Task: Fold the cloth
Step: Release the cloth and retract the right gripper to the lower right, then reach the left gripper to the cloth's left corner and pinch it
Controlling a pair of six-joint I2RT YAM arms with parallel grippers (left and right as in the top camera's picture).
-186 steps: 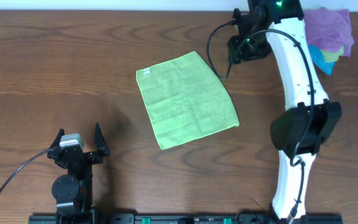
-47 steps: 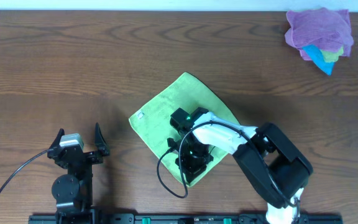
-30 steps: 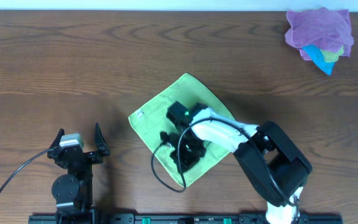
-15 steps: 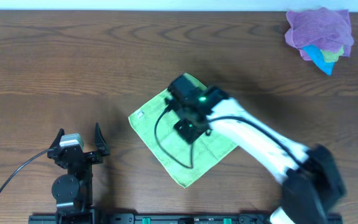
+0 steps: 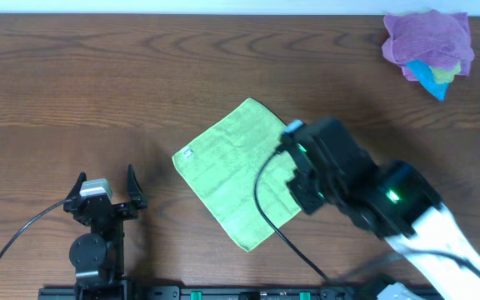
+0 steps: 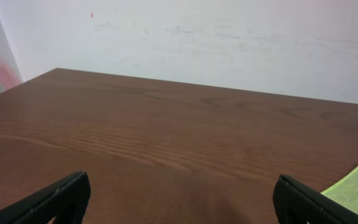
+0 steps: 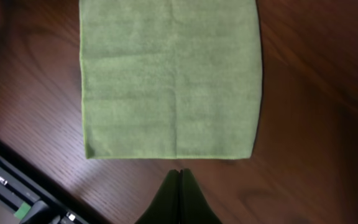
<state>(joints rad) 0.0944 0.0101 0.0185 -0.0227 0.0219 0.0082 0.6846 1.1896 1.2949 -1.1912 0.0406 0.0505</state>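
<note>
My right claw (image 7: 179,182) is pinched fully closed, its 2 dark fingertips pressed together and holding nothing. In its own wrist view it hangs above bare wood, with the nearest edge of the cloth (image 7: 169,81) just beyond the tips and not touching them. From overhead, my right arm is blurred and covers the cloth's right corner.

The cloth (image 5: 236,179) is light lime green. It lies flat and unfolded in 1 layer near the middle of the brown wooden table (image 5: 98,83), turned like a diamond. A small white tag (image 5: 187,153) sits at its left corner.

My left claw (image 5: 105,187) is parked at the near left, spread wide and empty, well apart from the cloth. Its wrist view shows only a sliver of green at the right edge.

At the far right corner a purple cloth (image 5: 430,35) is bunched over a blue cloth (image 5: 430,77).

Half a second ago my right arm reached across the far half of the cloth. Now it has drawn back toward the near right. The cloth has not shifted in that time. About 6 seconds ago it lay farther from me and at a different angle. My left claw has not moved.
</note>
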